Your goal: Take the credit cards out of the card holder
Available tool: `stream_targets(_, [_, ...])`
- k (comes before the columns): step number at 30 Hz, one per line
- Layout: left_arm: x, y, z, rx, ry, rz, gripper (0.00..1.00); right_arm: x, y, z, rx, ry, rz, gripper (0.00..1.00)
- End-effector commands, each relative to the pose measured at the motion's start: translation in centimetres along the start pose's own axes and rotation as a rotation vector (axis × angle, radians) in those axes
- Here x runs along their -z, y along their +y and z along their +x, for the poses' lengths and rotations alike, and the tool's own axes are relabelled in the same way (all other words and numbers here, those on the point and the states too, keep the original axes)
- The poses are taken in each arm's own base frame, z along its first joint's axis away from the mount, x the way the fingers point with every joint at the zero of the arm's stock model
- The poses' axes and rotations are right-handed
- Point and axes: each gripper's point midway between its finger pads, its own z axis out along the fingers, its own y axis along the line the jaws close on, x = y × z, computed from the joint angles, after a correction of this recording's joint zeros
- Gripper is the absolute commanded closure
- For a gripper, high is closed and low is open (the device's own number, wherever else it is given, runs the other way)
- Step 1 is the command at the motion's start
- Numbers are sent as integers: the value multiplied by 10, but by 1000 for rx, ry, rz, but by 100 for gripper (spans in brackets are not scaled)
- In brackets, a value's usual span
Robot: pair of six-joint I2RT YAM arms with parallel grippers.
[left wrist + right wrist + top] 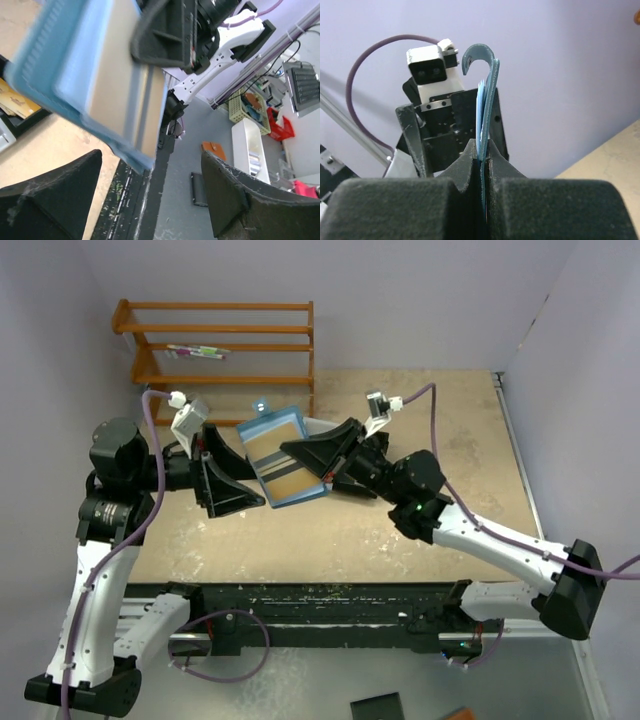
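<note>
The blue card holder hangs open in the air over the middle of the table, tilted toward the top camera. A gold-tan credit card lies in its pockets, and two dark stripes cross the middle of the holder. My right gripper is shut on the holder from the right. In the right wrist view the holder stands edge-on, pinched in the right gripper. My left gripper is open beside the holder's left edge, apart from it. The left wrist view shows the holder with the card above the open left gripper.
A wooden rack stands at the back left with pens on a shelf. A black tray holding tan items lies on the table under the holder. A black rail runs along the table's near edge. An orange wallet lies on the floor beyond.
</note>
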Motion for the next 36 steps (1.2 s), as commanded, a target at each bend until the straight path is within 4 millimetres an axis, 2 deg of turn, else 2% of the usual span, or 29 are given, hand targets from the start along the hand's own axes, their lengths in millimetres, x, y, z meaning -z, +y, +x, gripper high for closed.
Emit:
stream_targets(1, [-2, -8, -20, 6, -64, 15, 20, -5, 33, -27, -72, -192, -79, 100])
stream_targets(5, [-2, -10, -22, 4, -70, 13, 28, -6, 35, -10, -101, -181, -77, 100])
stream_targets(10, [-1, -5, -21, -7, -78, -16, 56, -7, 39, 4, -154, -166, -105, 100])
stream_targets(14, [-2, -9, -20, 16, -60, 11, 84, -3, 37, 11, -145, -140, -90, 100])
stream_targets(15, [-2, -10, -18, 22, -50, 20, 88, -1, 35, 23, -140, -82, -85, 100])
stream_targets(17, [-1, -12, -16, 35, -33, 38, 94, 4, 36, 30, -131, -13, -93, 90])
stream_targets(18, [-1, -14, -14, 37, -25, 50, 96, 6, 36, 34, -112, 39, -106, 83])
stream_targets(21, [-1, -18, -10, 46, 2, 85, 99, 16, 26, 48, -64, 290, -170, 50])
stream_targets(24, [0, -18, -4, 45, 30, 99, 99, 29, 23, 60, 22, 545, -243, 27])
stream_targets(27, [0, -10, 3, 43, 62, 78, 99, 35, 1, 72, 124, 732, -139, 21])
stream_targets(28, [0, -6, 6, 52, 77, 73, 99, 32, 1, 67, 186, 759, -147, 21])
stream_targets(29, [0, -3, 10, 53, 90, 65, 99, 36, -6, 74, 177, 811, -121, 22])
stream_targets(30, [0, 0, 13, 53, 101, 60, 99, 34, -4, 71, 215, 838, -140, 23])
stream_targets(36, [4, 19, 32, 19, 191, 3, 99, 43, -28, 83, 261, 1001, -96, 32])
